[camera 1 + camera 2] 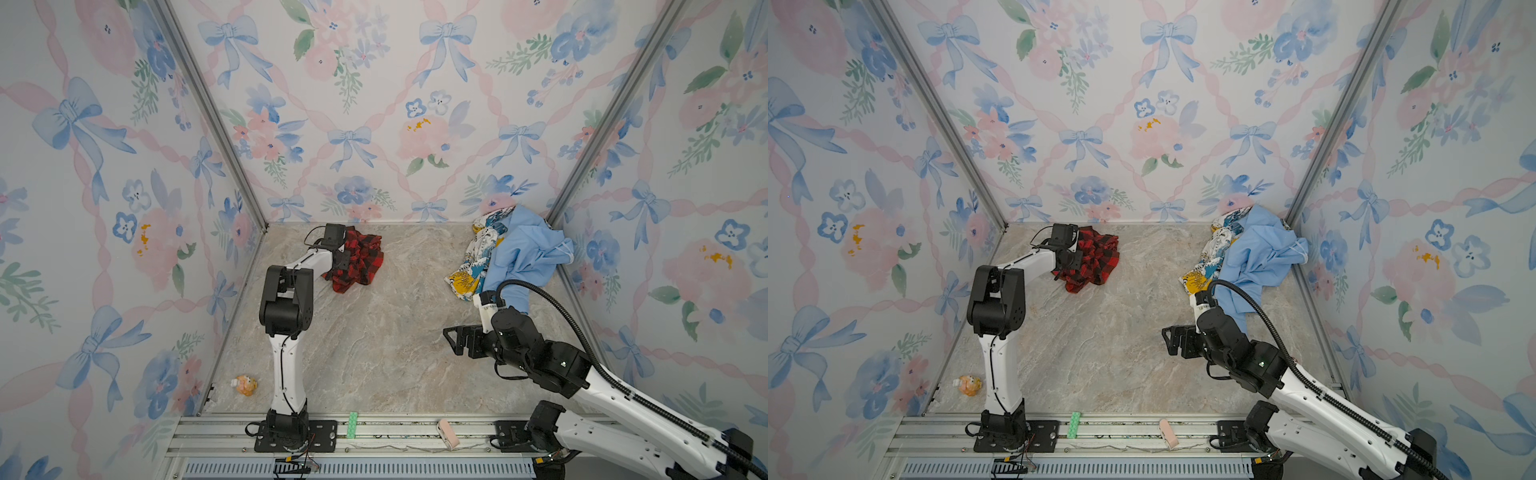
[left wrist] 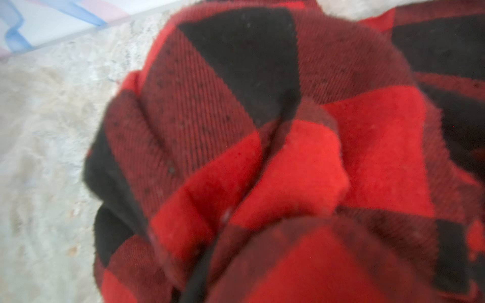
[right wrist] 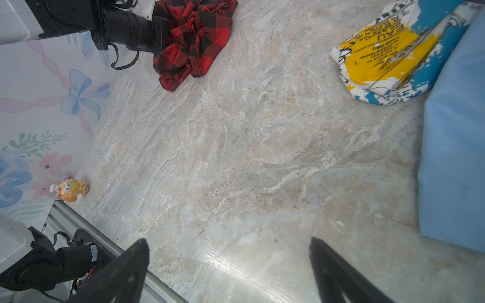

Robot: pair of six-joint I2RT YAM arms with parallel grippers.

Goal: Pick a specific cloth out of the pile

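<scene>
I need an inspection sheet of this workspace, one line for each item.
Surface: marble-pattern tabletop, mostly bare.
Job's things: plaid cloth lies apart from the pile: light blue cloth and printed cloth, far right corner.
Clutter: orange toy figure by the left wall; green block and pink object on the front rail.
Grippers: left gripper shut on the plaid cloth; right gripper open, holding nothing.
Cables: black corrugated hose arches over the right arm.
Surroundings: floral wallpaper walls.

Top views overhead; left wrist close against cloth.
</scene>
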